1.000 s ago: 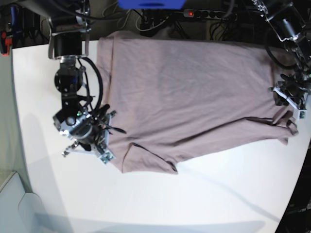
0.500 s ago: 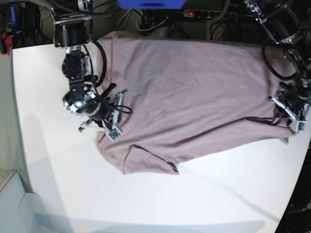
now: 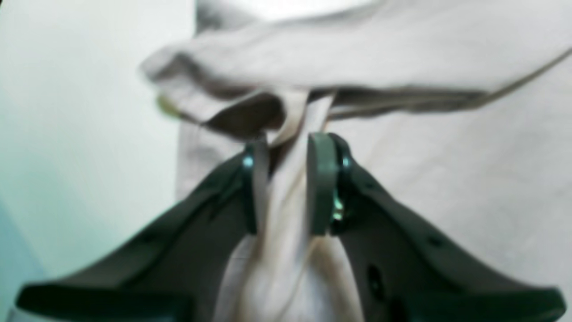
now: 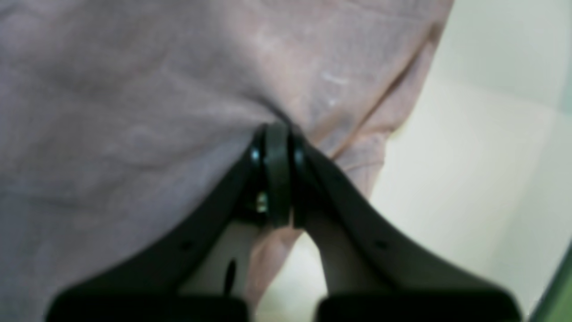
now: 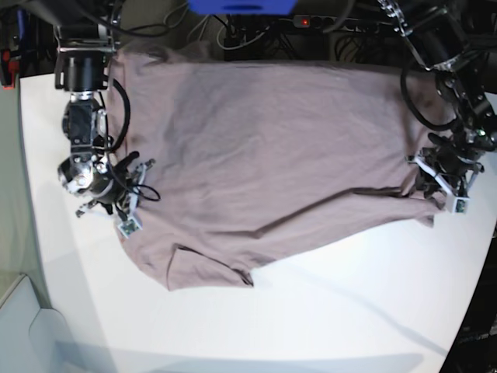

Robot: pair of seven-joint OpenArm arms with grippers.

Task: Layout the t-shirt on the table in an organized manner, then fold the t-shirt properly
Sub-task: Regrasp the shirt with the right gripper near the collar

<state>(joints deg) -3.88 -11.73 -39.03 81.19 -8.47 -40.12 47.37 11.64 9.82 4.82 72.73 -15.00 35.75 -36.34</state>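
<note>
The dusty mauve t-shirt (image 5: 272,148) lies spread over the back half of the white table (image 5: 326,311), with a sleeve folded at its front left. My right gripper (image 5: 126,208) is at the shirt's left edge. In the right wrist view its jaws (image 4: 277,129) are pressed together on a pinch of the t-shirt (image 4: 134,89). My left gripper (image 5: 436,183) is at the shirt's right edge. In the left wrist view, a bunched strip of the t-shirt (image 3: 402,58) runs between the jaws of the left gripper (image 3: 288,147), held slightly above the table (image 3: 67,112).
Behind the table lie a power strip with a red light (image 5: 326,22), cables and a blue object (image 5: 241,6). The table's curved right edge (image 5: 475,264) is close to the left arm. Bare white tabletop fills the front.
The right arm has swung left and pulled the shirt's edge with it. The whole shirt has slid left, and the left gripper has followed it a little inward.
</note>
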